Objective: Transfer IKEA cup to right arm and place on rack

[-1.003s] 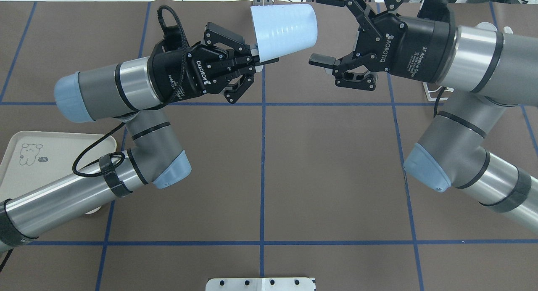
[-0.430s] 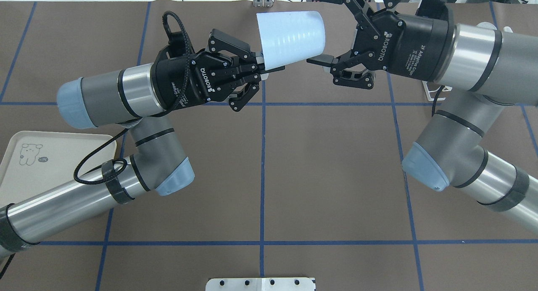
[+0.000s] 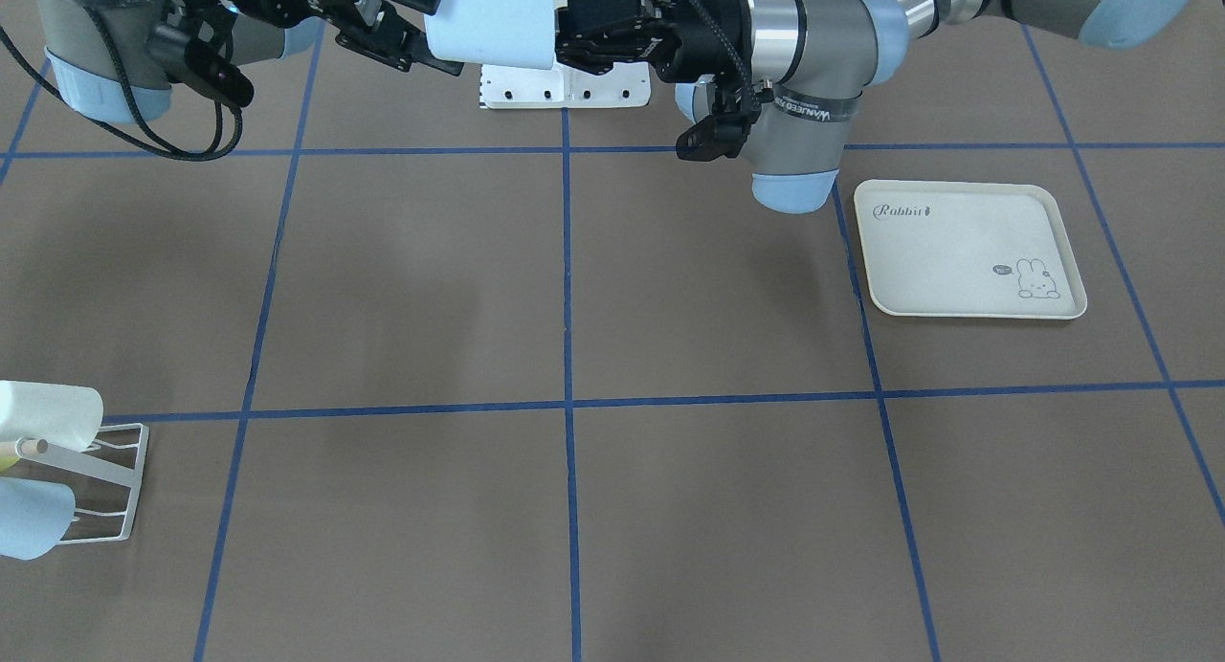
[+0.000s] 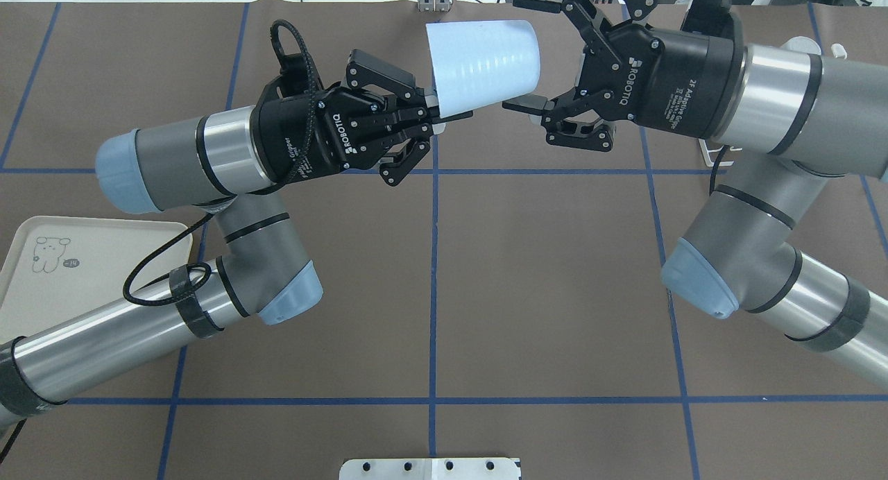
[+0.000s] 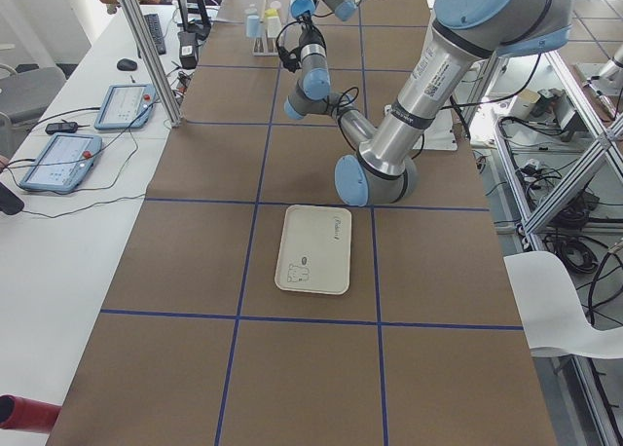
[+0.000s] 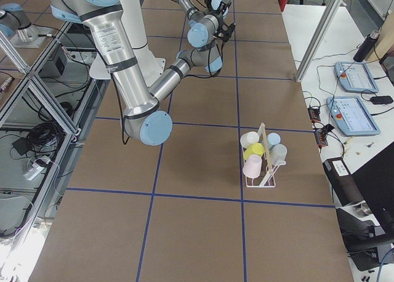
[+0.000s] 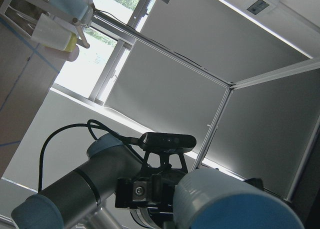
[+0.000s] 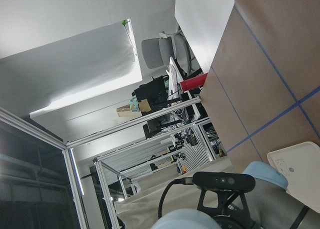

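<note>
Since one second ago the left gripper (image 4: 436, 114) has carried the pale blue cup (image 4: 482, 67) a little toward the robot's right side, and the right gripper (image 4: 526, 53) has come closer to it. At the near edge of the overhead view is the white base plate (image 4: 430, 468) of the robot. Behind it, on the robot's left, a cream tray (image 4: 104, 237) with a rabbit print lies flat on the brown table (image 4: 541, 293), partly under the left arm. Further out, both grippers meet in the air above the table. The left gripper is closed on the rim of the cup, at its wide end, and holds it on its side. The right gripper has its jaws wide apart, one finger on each side of the narrow end of the cup. The lower finger is just beside the cup wall; I cannot tell if it touches. The white wire rack (image 6: 263, 174) stands far out on the robot's right, well apart from the cup, with several cups on it.
</note>
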`<move>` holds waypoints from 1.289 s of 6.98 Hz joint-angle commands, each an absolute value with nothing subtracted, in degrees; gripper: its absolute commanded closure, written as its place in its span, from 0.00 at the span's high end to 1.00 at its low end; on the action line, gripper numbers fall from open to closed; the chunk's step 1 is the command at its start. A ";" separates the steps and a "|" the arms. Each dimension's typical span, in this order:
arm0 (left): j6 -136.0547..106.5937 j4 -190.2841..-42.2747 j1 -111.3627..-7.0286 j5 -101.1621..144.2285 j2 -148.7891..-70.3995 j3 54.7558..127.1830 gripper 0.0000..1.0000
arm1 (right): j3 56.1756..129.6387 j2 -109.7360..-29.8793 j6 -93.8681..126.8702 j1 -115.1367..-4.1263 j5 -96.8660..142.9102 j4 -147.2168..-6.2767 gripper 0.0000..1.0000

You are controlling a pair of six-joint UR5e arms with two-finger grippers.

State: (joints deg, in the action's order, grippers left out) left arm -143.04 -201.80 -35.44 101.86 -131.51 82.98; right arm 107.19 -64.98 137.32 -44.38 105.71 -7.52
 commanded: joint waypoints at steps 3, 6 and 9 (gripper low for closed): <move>-143.00 -201.80 -35.42 101.87 -131.66 82.97 0.00 | 107.05 -64.51 137.63 -43.95 105.73 -7.56 0.76; -143.00 -201.71 -35.42 101.87 -131.66 83.06 0.42 | 107.14 -64.51 137.55 -43.95 105.73 -7.47 0.00; -142.82 -201.62 -35.68 101.78 -131.22 84.02 0.54 | 107.23 -64.69 137.72 -44.21 105.73 -7.30 0.00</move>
State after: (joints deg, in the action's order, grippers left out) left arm -142.95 -201.65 -35.52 101.85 -131.44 83.69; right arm 107.16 -64.56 137.59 -44.00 105.73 -7.43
